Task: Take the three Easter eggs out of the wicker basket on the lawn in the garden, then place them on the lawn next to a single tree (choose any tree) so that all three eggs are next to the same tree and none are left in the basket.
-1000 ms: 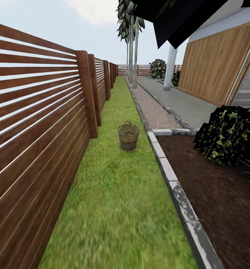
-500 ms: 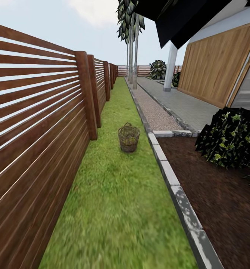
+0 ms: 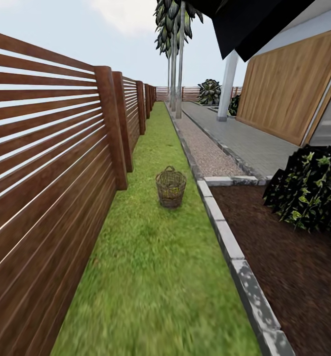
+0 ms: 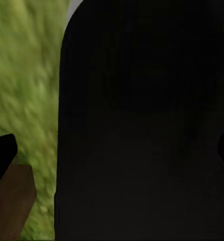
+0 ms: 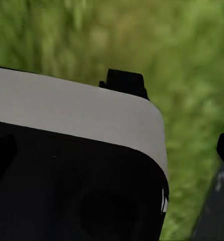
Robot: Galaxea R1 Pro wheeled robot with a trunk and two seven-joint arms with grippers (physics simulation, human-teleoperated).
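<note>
The wicker basket [image 3: 171, 187] stands upright on the lawn [image 3: 155, 277], a few metres ahead in the head view, close to the grey stone kerb [image 3: 225, 237]. Yellowish patches show through its weave, too small to tell as the Easter eggs. Tall grey-trunked trees [image 3: 179, 69] rise at the far end of the grass strip. In the left wrist view my left gripper [image 4: 112, 155] is open over grass, with a dark part of my own body behind it. My right gripper [image 5: 112, 155] is open too, empty, above grass and my grey-and-black body.
A brown slatted fence [image 3: 52, 163] runs along the whole left side of the narrow lawn. Right of the kerb lie a dark soil bed with a leafy shrub [image 3: 311, 188], a pebble strip [image 3: 205, 148], grey paving and the house wall [image 3: 289, 84].
The whole head view has moved forward along the grass strip. The basket and shrub now look slightly larger and lower in the picture. The basket itself has not moved.
</note>
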